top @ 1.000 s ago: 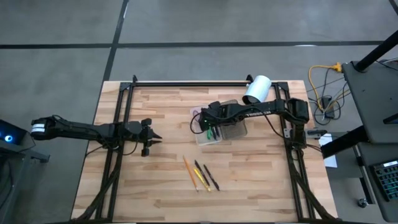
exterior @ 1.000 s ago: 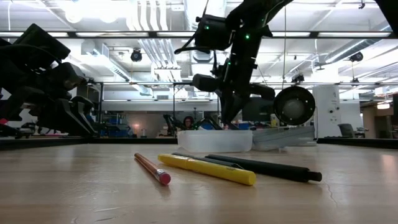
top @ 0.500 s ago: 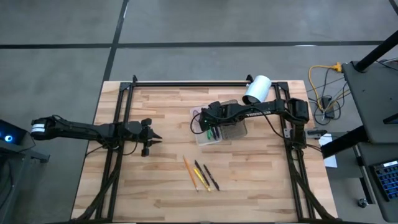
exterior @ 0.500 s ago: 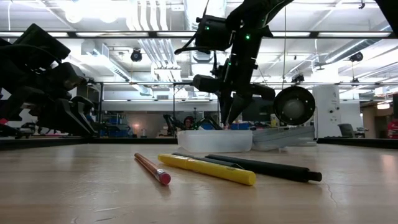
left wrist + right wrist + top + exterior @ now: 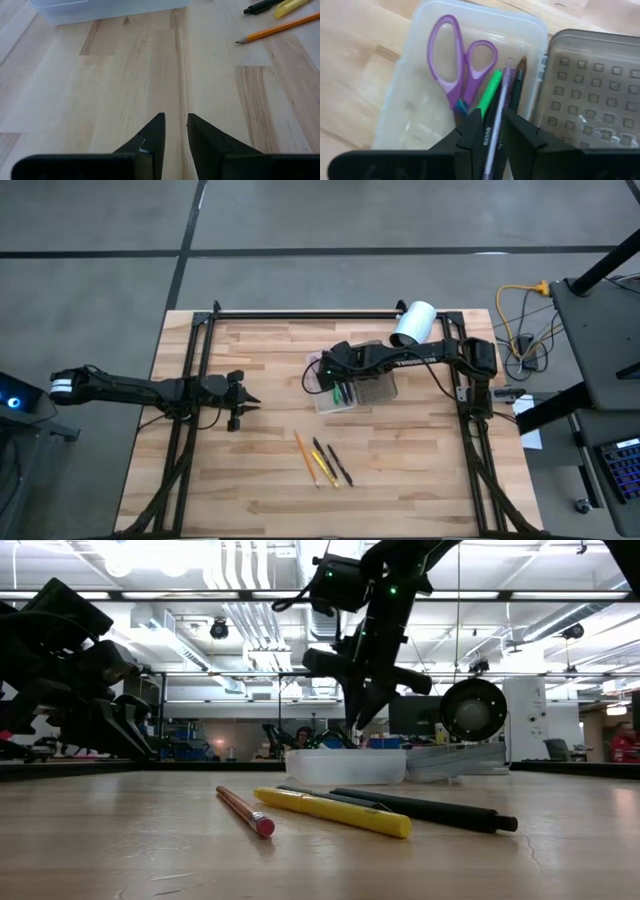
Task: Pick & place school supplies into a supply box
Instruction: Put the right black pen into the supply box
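Waiting at left: the left arm (image 5: 140, 390) lies stretched low over the bare wood, well apart from the supplies; the left jaws are slightly apart, two dark wedge-shaped fingers (image 5: 152, 137) with only a narrow gap and nothing between them.
Counter (image 5: 260, 470): pale wooden planks with visible grain, framed by dark metal rails.
Loose supplies: four thin sticks lie side by side near the front middle, almost touching. These are an orange pencil (image 5: 245, 810) with a pink eraser tip, a yellow pen (image 5: 335, 812) with a blunt matte barrel, and two dark pens (image 5: 430, 810).
Box tray (image 5: 395, 100): a rectangular tub of whitish translucent plastic with rounded corners, sitting right of centre.
Inside the tray: purple-handled scissors (image 5: 455, 65) with oval loops, and beside them a green pen (image 5: 490, 95), a clear pen (image 5: 502, 100) and a dark pencil (image 5: 518, 82), all lying lengthwise.
Lid (image 5: 590, 90): smoky grey plastic with a grid of small raised squares, folded open flat beside the tray.
Right jaws: raised just above the tray, fingers (image 5: 472, 132) a little apart and clamped on nothing.
Cylinder (image 5: 412, 323): smooth and white, at the far right corner.
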